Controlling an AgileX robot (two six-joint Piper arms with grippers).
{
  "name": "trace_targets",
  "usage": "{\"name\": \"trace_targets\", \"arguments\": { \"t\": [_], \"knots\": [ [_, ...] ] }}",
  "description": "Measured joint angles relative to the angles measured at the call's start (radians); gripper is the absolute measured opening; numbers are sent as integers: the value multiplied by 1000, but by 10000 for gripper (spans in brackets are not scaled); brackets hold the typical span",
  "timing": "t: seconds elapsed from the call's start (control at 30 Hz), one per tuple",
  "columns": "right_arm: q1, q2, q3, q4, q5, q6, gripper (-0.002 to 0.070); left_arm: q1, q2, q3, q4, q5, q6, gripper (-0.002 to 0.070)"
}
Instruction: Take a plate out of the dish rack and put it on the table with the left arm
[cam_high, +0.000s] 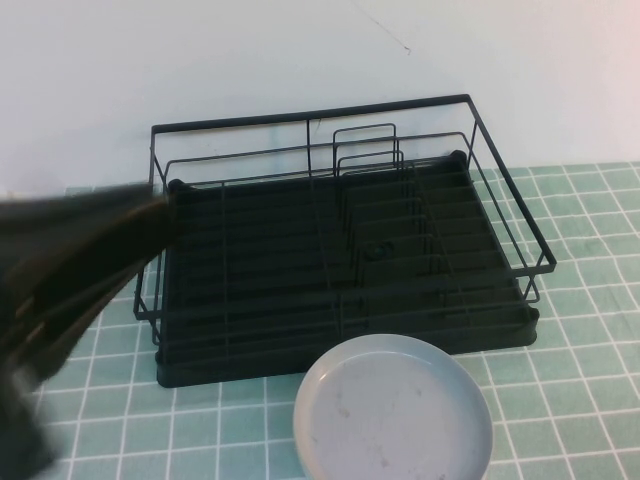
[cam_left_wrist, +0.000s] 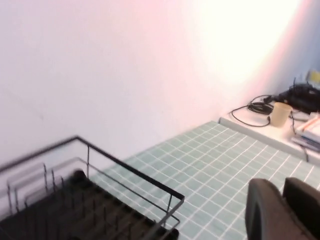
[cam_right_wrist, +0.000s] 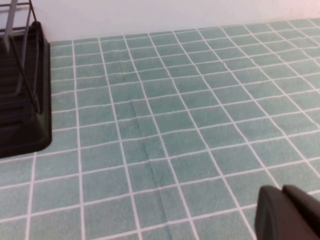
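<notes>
The pale grey plate (cam_high: 393, 412) lies flat on the green tiled table (cam_high: 580, 330), touching the front edge of the black wire dish rack (cam_high: 340, 260), which holds nothing. My left arm (cam_high: 70, 270) is a blurred dark shape raised at the rack's left end, away from the plate. My left gripper (cam_left_wrist: 282, 202) hangs high over the table at the rack's left end, its fingers close together and empty. My right gripper (cam_right_wrist: 285, 212) is shut and empty, low over bare tiles to the right of the rack (cam_right_wrist: 25, 115). It is out of the high view.
A white wall stands right behind the rack. In the left wrist view a white ledge beyond the tiles holds black cables (cam_left_wrist: 260, 106), a pale cup (cam_left_wrist: 280, 114) and stacked papers (cam_left_wrist: 310, 131). Bare tiles (cam_right_wrist: 175, 125) lie right of the rack.
</notes>
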Motion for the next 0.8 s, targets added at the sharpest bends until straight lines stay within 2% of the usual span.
{"name": "trace_targets", "arguments": {
  "t": [0.1,0.3,0.8],
  "knots": [
    [0,0,0,0,0,0,-2,0,-112,0,116,60,24,20],
    [0,0,0,0,0,0,-2,0,-179,0,309,204,24,1],
    [0,0,0,0,0,0,-2,0,-181,0,348,426,24,-1]
  ]
}}
